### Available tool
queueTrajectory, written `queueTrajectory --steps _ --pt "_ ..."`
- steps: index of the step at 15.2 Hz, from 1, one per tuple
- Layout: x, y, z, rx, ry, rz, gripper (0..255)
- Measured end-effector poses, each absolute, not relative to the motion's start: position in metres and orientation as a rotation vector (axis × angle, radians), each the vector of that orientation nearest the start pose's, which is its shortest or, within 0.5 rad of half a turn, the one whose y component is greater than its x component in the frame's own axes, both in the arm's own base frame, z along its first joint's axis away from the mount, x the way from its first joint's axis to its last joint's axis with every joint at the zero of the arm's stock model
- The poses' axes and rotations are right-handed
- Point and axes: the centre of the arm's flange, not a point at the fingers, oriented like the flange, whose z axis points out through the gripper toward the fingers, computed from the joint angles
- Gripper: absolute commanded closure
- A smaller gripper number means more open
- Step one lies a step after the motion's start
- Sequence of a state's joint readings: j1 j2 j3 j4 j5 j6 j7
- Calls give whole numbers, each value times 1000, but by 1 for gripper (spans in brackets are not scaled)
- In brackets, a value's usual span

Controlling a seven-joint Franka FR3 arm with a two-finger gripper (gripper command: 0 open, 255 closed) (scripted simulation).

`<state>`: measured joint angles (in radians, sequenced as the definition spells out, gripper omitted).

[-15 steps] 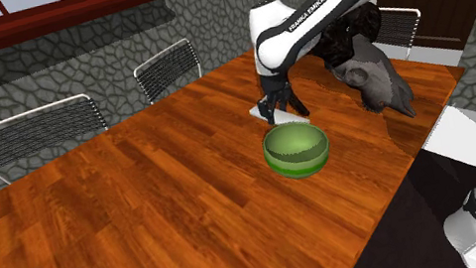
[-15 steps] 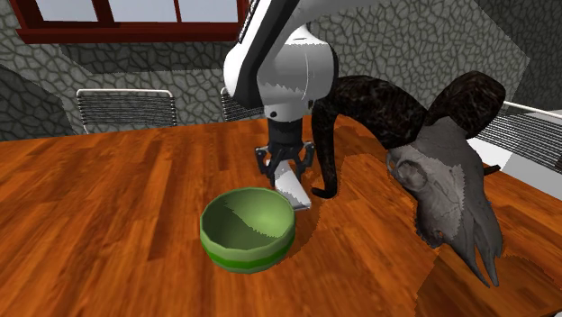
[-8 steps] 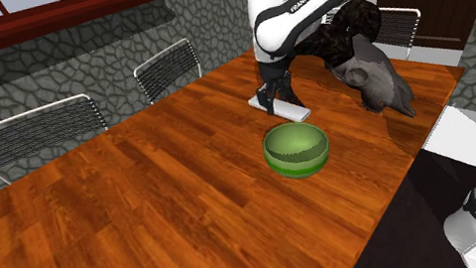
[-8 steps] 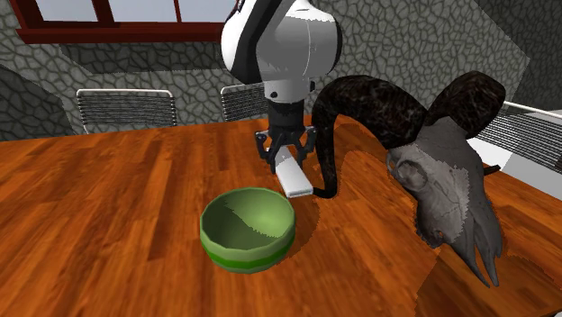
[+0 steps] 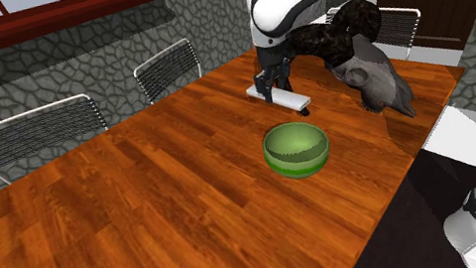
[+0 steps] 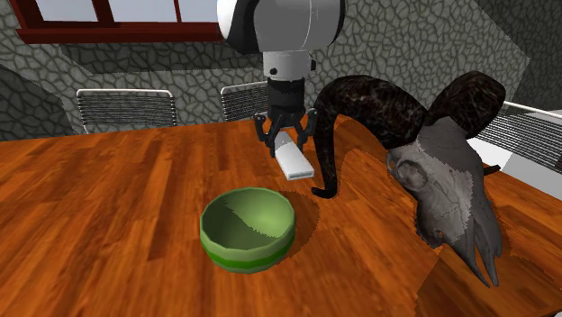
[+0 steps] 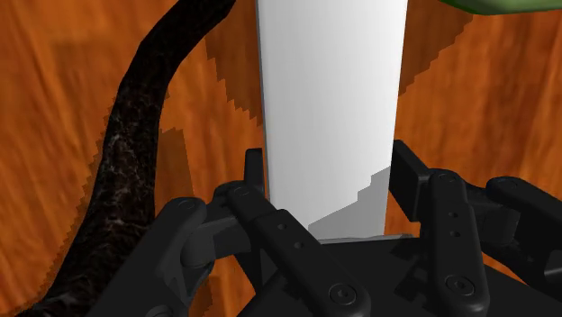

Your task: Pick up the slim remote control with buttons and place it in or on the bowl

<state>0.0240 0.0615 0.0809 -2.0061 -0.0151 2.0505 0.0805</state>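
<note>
Pincer [image 6: 285, 137] clamped on 1 end of the slim remote [image 6: 294, 162], drawn plain white. In the second exterior view, carried clear of the desk [image 6: 99, 225], slanting down from the fingers, free end close beside the dark curved horn [image 6: 327, 135] and higher than the rim of the green bowl [image 6: 245, 256]. Shown plainly there, and harder to judge from the shoulder: the air between remote and wood.

From the shoulder view, a better sense of place: pincer [image 5: 268, 83] and remote [image 5: 288, 99] over the desk [image 5: 140, 216] just beyond the bowl [image 5: 297, 162]. Bowl upright near the long edge on the stand's side, toward the corner with the horned skull [image 5: 374, 74]. 2 wire-backed chairs [image 5: 35, 134] along the opposite long edge, under a red-framed window [image 5: 24, 15].

From the wrist view, the closest look at the grip: pincer [image 7: 329, 171] with 2 black fingers [image 7: 255, 176] pressed against the long sides of the remote [image 7: 329, 90]. Under it, wood with a jagged shadow; alongside, the horn [image 7: 135, 135]; past the free end, a sliver of green bowl [image 7: 504, 4].
</note>
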Motion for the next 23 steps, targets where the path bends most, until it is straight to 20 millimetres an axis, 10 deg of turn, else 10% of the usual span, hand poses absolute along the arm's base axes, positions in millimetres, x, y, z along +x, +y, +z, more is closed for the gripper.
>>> queueTrajectory --steps 9,23 --pt "556 61 468 -3151 -49 26 255" --pt "420 162 474 -3151 -52 25 255"
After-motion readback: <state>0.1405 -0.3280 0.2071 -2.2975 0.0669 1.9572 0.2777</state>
